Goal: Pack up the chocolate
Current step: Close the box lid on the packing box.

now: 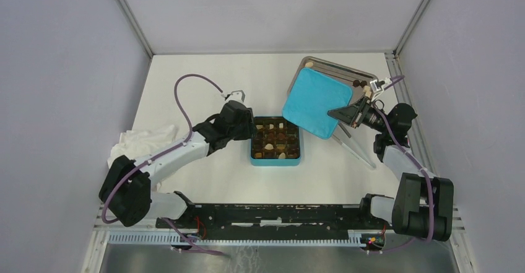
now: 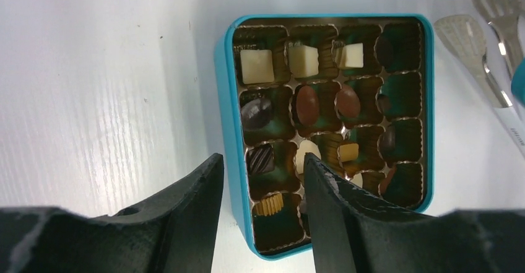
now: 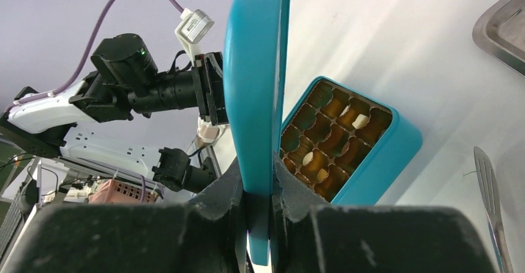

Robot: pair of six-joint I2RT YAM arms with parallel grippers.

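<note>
The square teal box (image 1: pixel 276 160) sits mid-table, its brown gridded insert holding several chocolates (image 2: pixel 256 66), dark, brown and cream-white. My left gripper (image 2: pixel 263 180) is open and straddles the box's left wall (image 2: pixel 226 99), one finger outside and one over the insert. It also shows in the top view (image 1: pixel 247 127). My right gripper (image 3: pixel 259 186) is shut on the teal lid (image 3: pixel 257 69), held nearly flat above and to the right of the box (image 3: pixel 377 155). In the top view the lid (image 1: pixel 316 103) hangs over the tray's near corner.
A metal tray (image 1: pixel 365 75) stands at the back right with a few loose chocolates (image 1: pixel 358 83) on it. Long metal tweezers (image 1: pixel 353 149) lie right of the box. A white cloth (image 1: pixel 145 140) lies at the left.
</note>
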